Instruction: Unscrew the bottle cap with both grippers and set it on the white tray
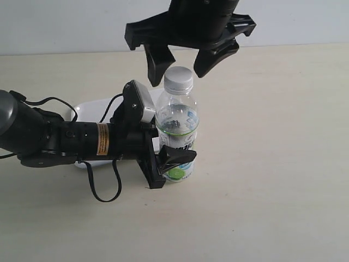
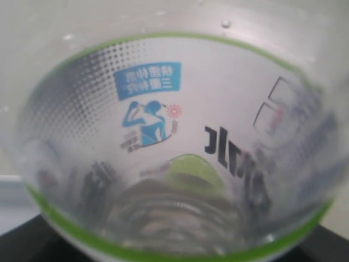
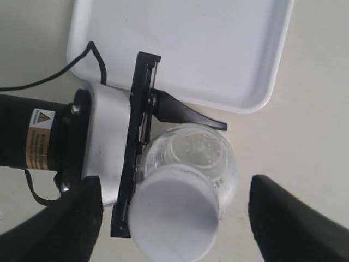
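The clear bottle (image 1: 177, 117) with its lime label stands upright on the table, the white bottle cap (image 1: 179, 79) on its neck. My left gripper (image 1: 173, 144) reaches in from the left and is shut on the bottle's labelled body; the label (image 2: 174, 142) fills the left wrist view. My right gripper (image 1: 178, 73) hangs open just above the cap, one finger on each side, not touching it. From the right wrist, the cap (image 3: 173, 218) lies between the two dark fingers (image 3: 71, 224), with gaps on both sides. The white tray (image 1: 90, 112) lies behind the left arm.
The tray (image 3: 191, 49) holds nothing and sits beside the bottle, under the left arm. A black cable (image 1: 103, 185) loops from the left arm onto the beige table in front. A pale wall runs along the table's far edge.
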You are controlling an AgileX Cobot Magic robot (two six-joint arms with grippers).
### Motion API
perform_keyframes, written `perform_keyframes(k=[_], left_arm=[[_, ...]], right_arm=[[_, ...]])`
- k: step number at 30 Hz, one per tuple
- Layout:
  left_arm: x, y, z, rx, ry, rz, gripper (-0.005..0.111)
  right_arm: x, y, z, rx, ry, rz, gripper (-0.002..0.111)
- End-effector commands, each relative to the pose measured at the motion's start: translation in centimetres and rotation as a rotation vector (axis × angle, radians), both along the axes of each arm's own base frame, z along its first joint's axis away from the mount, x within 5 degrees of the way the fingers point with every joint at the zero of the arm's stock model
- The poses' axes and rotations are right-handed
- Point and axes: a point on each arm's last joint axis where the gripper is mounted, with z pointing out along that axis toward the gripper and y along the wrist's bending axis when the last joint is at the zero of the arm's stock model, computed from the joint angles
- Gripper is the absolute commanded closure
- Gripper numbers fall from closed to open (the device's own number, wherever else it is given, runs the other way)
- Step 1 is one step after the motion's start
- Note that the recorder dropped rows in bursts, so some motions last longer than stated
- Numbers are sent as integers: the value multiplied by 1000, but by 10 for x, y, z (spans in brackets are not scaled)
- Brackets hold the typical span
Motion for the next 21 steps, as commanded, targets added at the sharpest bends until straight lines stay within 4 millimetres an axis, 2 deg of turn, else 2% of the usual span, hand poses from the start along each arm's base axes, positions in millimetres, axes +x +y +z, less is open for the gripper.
perform_keyframes(k=[1, 21], left_arm=[[-1, 0, 3, 0, -6, -4, 107], [-1, 0, 3, 0, -6, -4, 107]], right_arm=[[1, -1, 18, 34, -53, -5, 38], [12, 4, -5, -11, -10, -3, 38]])
